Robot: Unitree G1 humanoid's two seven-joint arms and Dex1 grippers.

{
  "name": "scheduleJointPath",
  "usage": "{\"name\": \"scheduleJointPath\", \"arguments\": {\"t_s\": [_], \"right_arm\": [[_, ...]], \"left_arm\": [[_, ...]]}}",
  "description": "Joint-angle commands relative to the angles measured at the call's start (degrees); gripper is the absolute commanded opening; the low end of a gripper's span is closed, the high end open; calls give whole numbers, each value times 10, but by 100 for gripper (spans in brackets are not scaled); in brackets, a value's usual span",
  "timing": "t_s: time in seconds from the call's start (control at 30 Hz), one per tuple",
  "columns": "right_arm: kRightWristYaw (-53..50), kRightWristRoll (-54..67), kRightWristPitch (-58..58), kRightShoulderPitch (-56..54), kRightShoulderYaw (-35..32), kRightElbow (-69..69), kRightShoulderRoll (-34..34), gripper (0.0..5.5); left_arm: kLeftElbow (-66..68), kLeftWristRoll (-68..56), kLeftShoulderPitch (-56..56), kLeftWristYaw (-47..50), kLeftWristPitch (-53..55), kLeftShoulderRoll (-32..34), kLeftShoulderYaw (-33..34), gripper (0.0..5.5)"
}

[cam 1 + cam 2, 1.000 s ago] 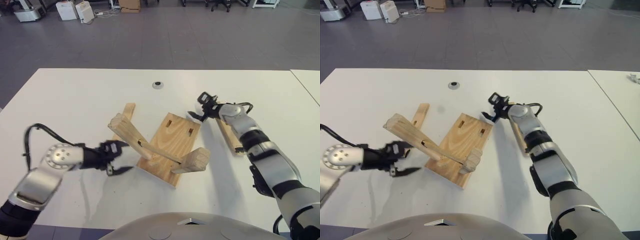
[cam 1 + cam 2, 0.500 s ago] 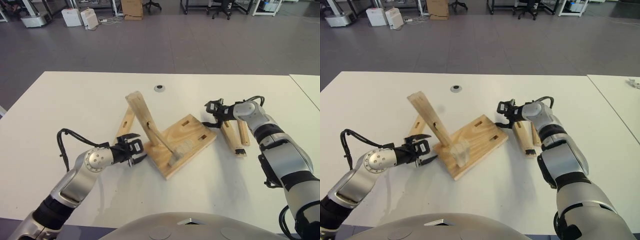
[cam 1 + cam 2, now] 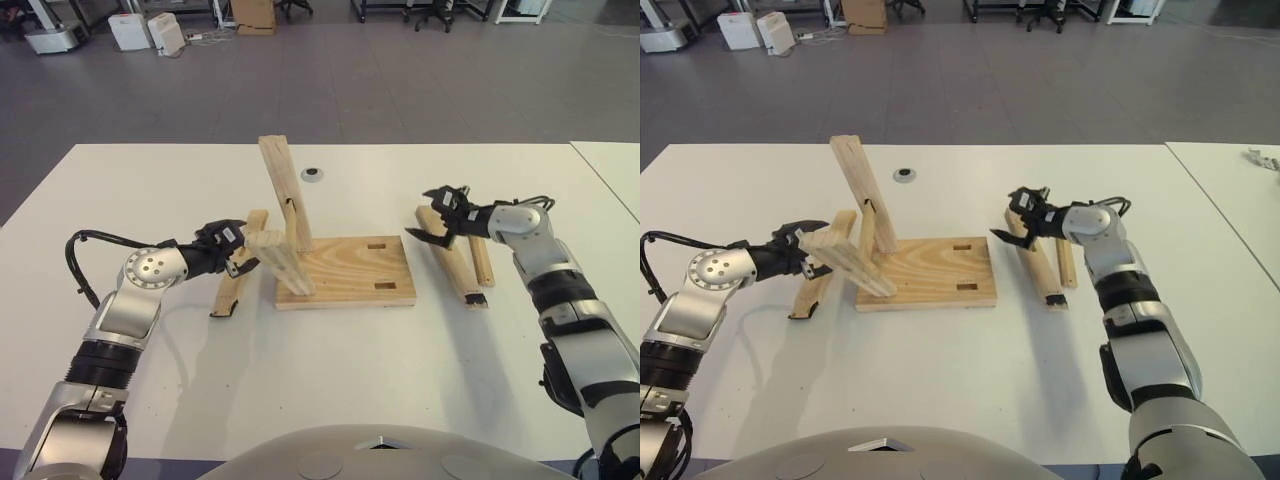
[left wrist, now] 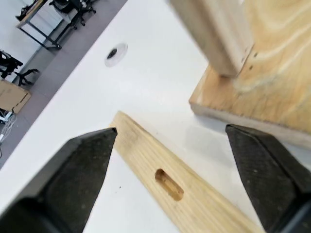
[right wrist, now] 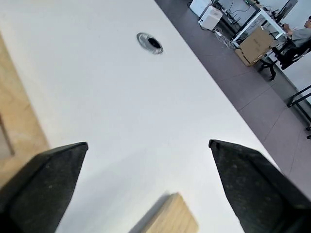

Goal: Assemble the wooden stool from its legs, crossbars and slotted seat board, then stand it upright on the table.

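At mid-table [image 3: 150,180]: board [image 3: 350,275], flat, two slots showing. On its left end, upright leg [image 3: 283,195], leaning a little, slot in its side. In front of that one, tilted leg [image 3: 280,262], one end out past the board's left edge. Cannot tell how the two join. Just left of the board, flat on the table: loose leg [image 3: 230,292], slotted, dark at its near end.

Above the loose leg, just beside the tilted leg's outer end: left gripper [image 3: 240,258], fingers [image 4: 73,174] spread wide, gripping nothing. Seen from its wrist, under the gap: loose leg's slot, with the board's corner close by.

Right of the board, flat and side by side: fourth leg [image 3: 455,262] and thin crossbar [image 3: 483,262]. Over the fourth leg's far end: right gripper [image 3: 424,214], fingers [image 5: 43,170] spread wide, gripping nothing, apart from the board. Beyond the board, towards the far edge: small round cap [image 3: 314,174] in the table.
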Motion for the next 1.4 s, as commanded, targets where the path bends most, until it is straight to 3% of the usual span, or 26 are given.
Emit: {"name": "scheduleJointPath", "arguments": {"t_s": [0.03,0.2,0.5,0.73,0.93,1.07,1.3,1.4], "right_arm": [[-89,-36,-30,-88,6,133,59,465],[-131,-109,-75,-136,58,240,121,465],[-99,-181,-130,-127,114,281,139,465],[17,-148,-170,-83,94,262,118,465],[123,-67,-155,-22,49,182,84,465],[57,-55,-99,13,23,111,66,465],[-62,-32,11,84,-13,-21,94,465],[-102,17,85,108,-79,-107,79,465]], "left_arm": [[-144,-31,89,-74,98,92,12,414],[-286,-15,149,-68,194,114,-32,414],[-263,157,133,126,245,7,-167,414],[-151,118,80,179,190,-96,-129,414],[80,99,-58,167,83,-161,-122,414],[160,92,-100,157,33,-168,-108,414],[210,95,-124,149,-6,-188,-108,414],[202,83,-131,164,-36,-187,-79,414]]}}
